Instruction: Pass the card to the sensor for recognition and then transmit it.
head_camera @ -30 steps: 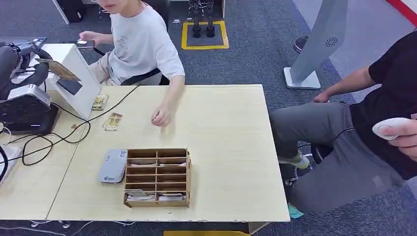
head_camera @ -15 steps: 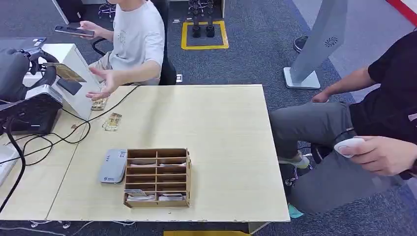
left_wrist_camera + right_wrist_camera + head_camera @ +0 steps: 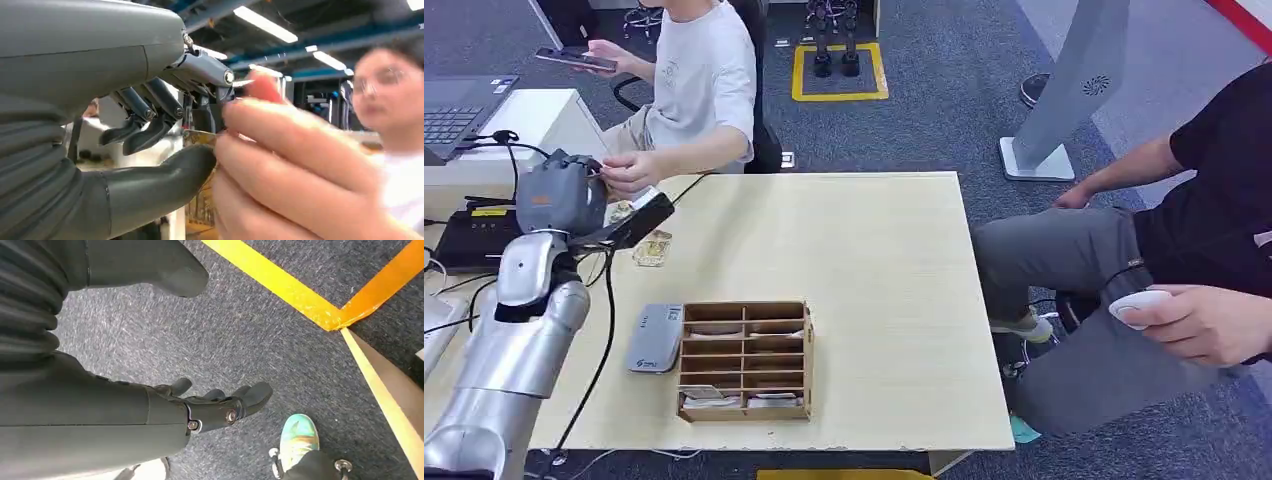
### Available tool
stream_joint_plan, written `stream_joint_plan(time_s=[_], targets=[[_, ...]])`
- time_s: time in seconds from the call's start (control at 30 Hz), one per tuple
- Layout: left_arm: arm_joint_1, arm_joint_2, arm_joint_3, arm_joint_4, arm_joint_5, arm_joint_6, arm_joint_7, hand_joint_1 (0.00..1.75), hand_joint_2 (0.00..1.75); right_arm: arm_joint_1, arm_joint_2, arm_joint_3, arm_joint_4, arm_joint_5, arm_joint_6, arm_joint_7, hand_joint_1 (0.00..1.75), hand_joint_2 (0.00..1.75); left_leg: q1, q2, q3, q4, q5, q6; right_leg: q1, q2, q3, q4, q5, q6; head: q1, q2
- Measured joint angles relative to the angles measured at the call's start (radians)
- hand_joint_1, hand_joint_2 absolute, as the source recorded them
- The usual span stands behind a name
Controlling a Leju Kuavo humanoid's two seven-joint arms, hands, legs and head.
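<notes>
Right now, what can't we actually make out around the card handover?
- Card: left wrist view, only part of its golden printed face; the robot thumb and the person's blurred fingers cover the rest.
- Left hand: head view, its fingers face away, so the grip can't be judged there.
- Cards on the table: head view, too small to read.
- Right hand: right wrist view, hangs over the floor, holding nothing.

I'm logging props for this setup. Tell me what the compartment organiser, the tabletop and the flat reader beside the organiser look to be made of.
Organiser: thin unfinished wood, probably plywood; matte brown, with slotted dividers and darker cut edges.
Tabletop: pale wood-look laminate or veneer, smooth; faint grain and an even low sheen leave it open.
Reader: moulded plastic, matte grey, with rounded corners and a small printed label.
</notes>
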Motion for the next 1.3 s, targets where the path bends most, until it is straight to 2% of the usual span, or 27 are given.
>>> stream_joint_plan(time_s=[0.13, 0.33, 0.73, 1.03, 1.07, 1.1, 1.2, 1.3], targets=[[0.000, -0.050, 0.002, 0.095, -0.003, 0.024, -0.008, 1.75, 1.75, -0.001, 0.000, 0.000, -0.002, 0.004, 0.003, 0.003, 0.00, 1.75, 0.000, 0.000, -0.001, 0.000, 0.000, 0.000, 0.000, 0.000, 0.000, 0.000, 0.000, 0.000, 0.000, 0.000], [0.000, -0.081, 0.013, 0.158, 0.000, 0.020, -0.024, 1.75, 1.75, -0.001, 0.000, 0.000, -0.002, 0.013, 0.003, 0.003, 0.00, 1.75, 0.000, 0.000, -0.002, 0.000, -0.001, 0.000, 0.000, 0.000, -0.002, 0.000, 0.000, 0.000, 0.000, 0.000], [-0.009, -0.097, 0.029, 0.214, 0.004, -0.005, -0.066, 1.75, 1.75, -0.003, 0.000, 0.000, -0.003, 0.026, 0.003, 0.004, 0.00, 1.75, 0.000, 0.000, -0.002, 0.000, 0.000, 0.000, 0.000, 0.000, -0.002, 0.000, 0.000, 0.000, 0.000, 0.000], [-0.011, -0.101, 0.033, 0.230, 0.007, -0.005, -0.068, 1.75, 1.75, -0.004, 0.000, 0.000, -0.003, 0.031, 0.003, 0.007, 0.00, 1.75, 0.000, 0.000, -0.002, 0.000, 0.000, 0.000, 0.000, 0.000, -0.002, 0.000, 0.000, 0.000, 0.000, 0.000], [-0.012, -0.101, 0.034, 0.232, 0.007, -0.005, -0.068, 0.19, 1.75, -0.005, 0.000, 0.000, -0.003, 0.031, 0.003, 0.007, 0.00, 1.75, 0.000, 0.000, -0.002, 0.000, 0.000, 0.000, 0.000, 0.000, -0.002, 0.000, 0.000, 0.000, 0.000, 0.000], [-0.012, -0.102, 0.037, 0.233, 0.011, -0.005, -0.072, 0.00, 1.75, -0.005, 0.000, 0.000, -0.003, 0.031, 0.002, 0.007, 0.00, 1.75, 0.000, 0.000, -0.002, 0.000, 0.000, 0.000, 0.000, 0.000, -0.002, 0.000, 0.000, 0.000, 0.000, 0.000], [-0.012, -0.106, 0.047, 0.233, 0.041, 0.000, -0.090, 0.00, 1.75, -0.005, 0.000, -0.002, -0.003, 0.032, 0.002, 0.007, 0.00, 1.75, 0.000, 0.000, -0.002, 0.000, 0.000, 0.000, 0.000, 0.000, -0.002, 0.000, 0.000, 0.000, 0.000, 0.000], [-0.007, -0.115, 0.078, 0.231, 0.216, -0.005, -0.184, 0.00, 1.75, -0.004, 0.000, -0.007, -0.003, 0.033, 0.001, 0.006, 0.00, 1.75, 0.000, 0.000, -0.002, 0.000, 0.000, 0.000, 0.000, 0.000, -0.002, 0.000, 0.000, 0.000, 0.000, 0.000]])
